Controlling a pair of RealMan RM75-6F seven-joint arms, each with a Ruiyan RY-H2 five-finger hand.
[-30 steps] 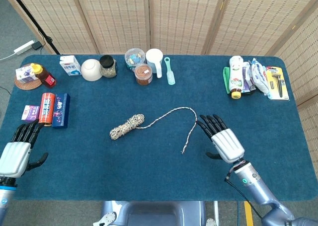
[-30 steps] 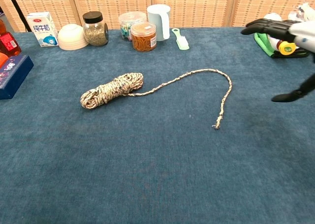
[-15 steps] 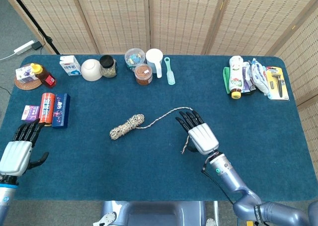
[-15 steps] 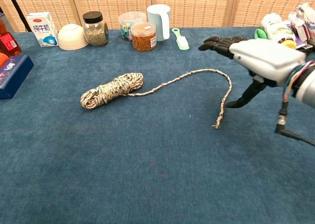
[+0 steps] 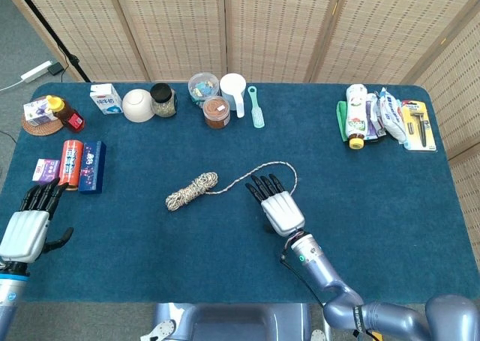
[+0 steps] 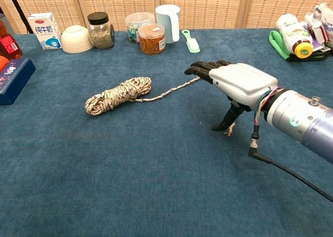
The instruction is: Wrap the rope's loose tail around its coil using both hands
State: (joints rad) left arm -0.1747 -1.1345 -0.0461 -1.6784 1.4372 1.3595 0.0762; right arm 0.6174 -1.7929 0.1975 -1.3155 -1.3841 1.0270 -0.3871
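While the right hand (image 6: 237,83) hovers flat and empty over the loose tail (image 6: 167,92), fingers are best closed near its frayed end, well apart from the coil (image 6: 118,95).

In front of me stands a table (image 5: 420,206) covered in dark blue carpet-like cloth. Near its middle lies the rope (image 5: 192,190), coiled, with its loose tail (image 5: 238,179) trailing to my right across the cloth. Along the far edge I see a milk carton (image 5: 106,98), a white bowl (image 5: 138,105), a dark-lidded jar (image 5: 162,99), an orange-filled tub (image 5: 216,112), a white cup (image 5: 233,91) and a green brush (image 5: 256,106). At my left sit a red can (image 5: 71,163) and a blue box (image 5: 92,166).
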